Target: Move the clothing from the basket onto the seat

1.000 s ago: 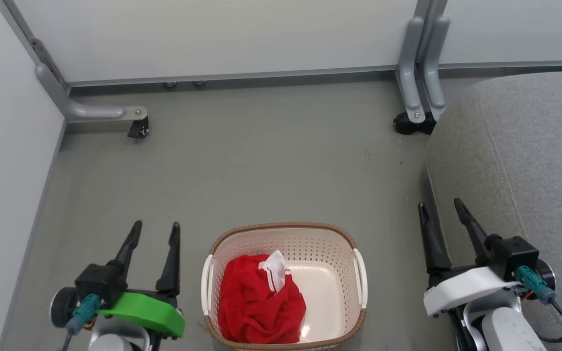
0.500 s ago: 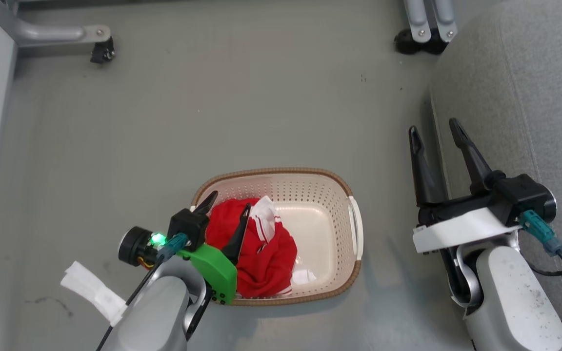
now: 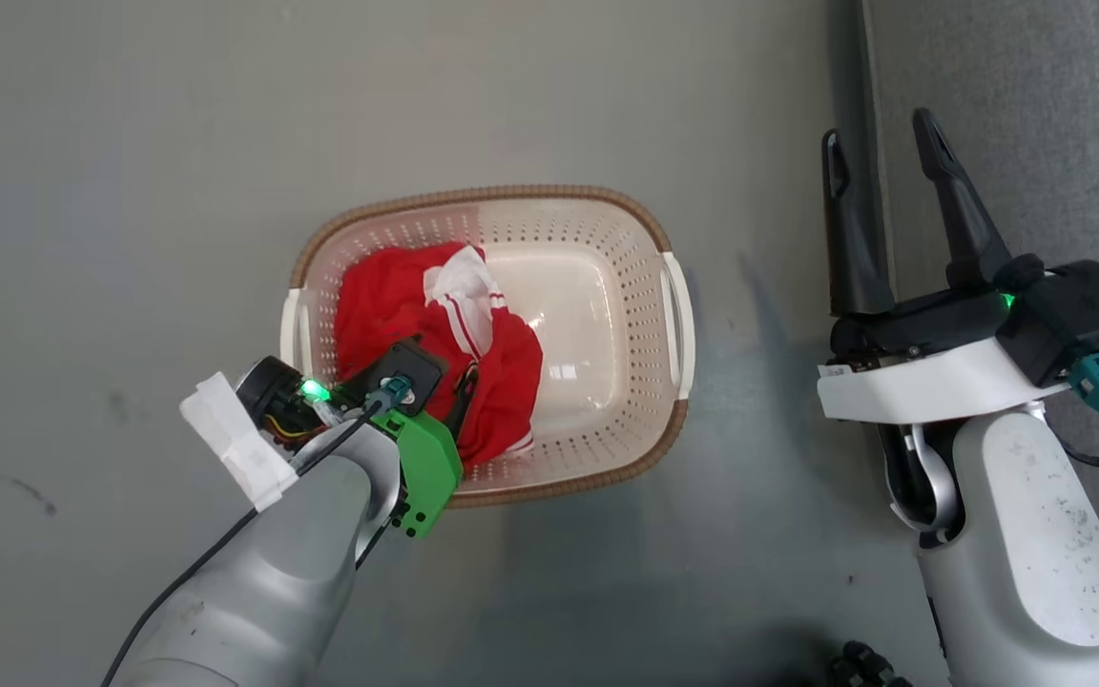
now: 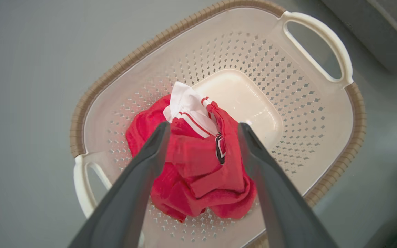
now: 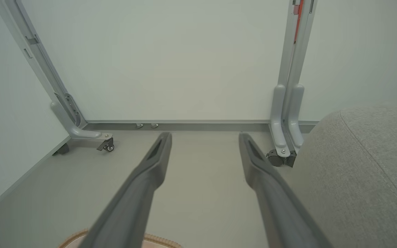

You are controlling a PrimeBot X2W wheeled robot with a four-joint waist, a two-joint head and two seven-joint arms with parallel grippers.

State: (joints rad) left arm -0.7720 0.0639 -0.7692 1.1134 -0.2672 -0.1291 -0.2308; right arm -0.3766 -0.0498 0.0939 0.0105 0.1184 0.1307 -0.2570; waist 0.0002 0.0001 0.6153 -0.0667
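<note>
Grey floor (image 3: 130, 143) carries the basket (image 3: 473, 195), with the seat (image 3: 1017, 114) at its 3 o'clock. Red clothing (image 3: 387, 296) lies bunched in the basket's 9 o'clock half. The left gripper (image 4: 203, 126) hangs over the heap with its fingers apart, straddling it. The right gripper (image 3: 877, 129), spread wide and empty, hovers by the seat's edge.

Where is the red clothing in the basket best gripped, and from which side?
Grip the clothing at the bunched red fold below its white trim, from straight above. The heap looks highest there, clear of the basket walls; the open left gripper frames it.
</note>
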